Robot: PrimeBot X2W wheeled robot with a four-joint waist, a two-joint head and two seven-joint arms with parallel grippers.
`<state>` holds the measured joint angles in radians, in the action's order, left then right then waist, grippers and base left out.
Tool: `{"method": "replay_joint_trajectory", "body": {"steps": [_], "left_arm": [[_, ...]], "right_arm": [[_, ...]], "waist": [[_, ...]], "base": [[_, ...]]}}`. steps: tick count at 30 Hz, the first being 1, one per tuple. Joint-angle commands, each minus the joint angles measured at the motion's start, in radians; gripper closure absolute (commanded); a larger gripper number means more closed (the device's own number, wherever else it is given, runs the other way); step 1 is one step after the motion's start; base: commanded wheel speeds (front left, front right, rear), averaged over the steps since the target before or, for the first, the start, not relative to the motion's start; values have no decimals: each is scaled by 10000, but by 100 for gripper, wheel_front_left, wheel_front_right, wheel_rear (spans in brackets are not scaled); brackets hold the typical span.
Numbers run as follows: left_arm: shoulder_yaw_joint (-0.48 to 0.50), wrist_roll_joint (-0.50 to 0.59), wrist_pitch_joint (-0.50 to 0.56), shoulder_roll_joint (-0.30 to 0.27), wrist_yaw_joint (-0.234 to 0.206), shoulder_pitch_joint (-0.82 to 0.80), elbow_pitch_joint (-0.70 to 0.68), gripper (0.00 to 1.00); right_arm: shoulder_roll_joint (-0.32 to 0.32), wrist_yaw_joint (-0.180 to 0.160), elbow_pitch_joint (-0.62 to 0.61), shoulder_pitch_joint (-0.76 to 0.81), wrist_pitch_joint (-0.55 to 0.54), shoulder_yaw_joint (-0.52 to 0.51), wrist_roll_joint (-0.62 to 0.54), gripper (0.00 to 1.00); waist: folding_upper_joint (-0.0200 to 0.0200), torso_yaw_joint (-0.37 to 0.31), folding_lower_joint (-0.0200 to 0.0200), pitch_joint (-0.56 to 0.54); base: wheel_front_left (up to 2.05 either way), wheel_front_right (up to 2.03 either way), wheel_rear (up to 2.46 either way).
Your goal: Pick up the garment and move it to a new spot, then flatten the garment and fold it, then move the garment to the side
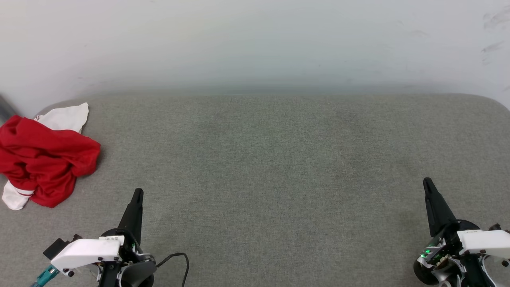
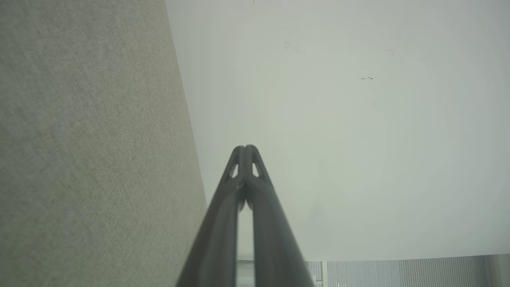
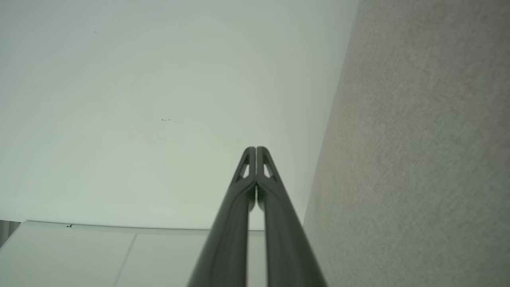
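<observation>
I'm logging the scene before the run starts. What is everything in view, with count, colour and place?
garment: one, red with white sleeves, crumpled at the far left of the fabric surface.
fabric surface: one, grey, spread across the head view under both arms.
wall: one, pale white with faint scuffs, behind the surface.
cable: one, black, looped beside the left arm's wrist.
left claw: one, dark fingers, shut, lower left, apart from the garment.
right claw: one, dark fingers, shut, lower right, holding nothing.
</observation>
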<state>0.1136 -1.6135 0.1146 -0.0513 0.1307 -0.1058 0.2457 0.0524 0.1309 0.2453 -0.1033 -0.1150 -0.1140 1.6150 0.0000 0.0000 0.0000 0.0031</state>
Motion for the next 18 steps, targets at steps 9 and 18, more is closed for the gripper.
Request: {"method": "replay_joint_trajectory", "body": {"steps": [9,18], "left_arm": [[26,23,22,12,24,-78,6,100],[24,21,20,13,23,-78,5,100]], "right_arm": [[-35,-3,10,-123,-13,-1,-49,100],[-35,-3,10,-123,-12,0,-48,100]], "waist": [[0,0,0,0],[0,0,0,0]], "base": [[0,0,0],[0,0,0]]}}
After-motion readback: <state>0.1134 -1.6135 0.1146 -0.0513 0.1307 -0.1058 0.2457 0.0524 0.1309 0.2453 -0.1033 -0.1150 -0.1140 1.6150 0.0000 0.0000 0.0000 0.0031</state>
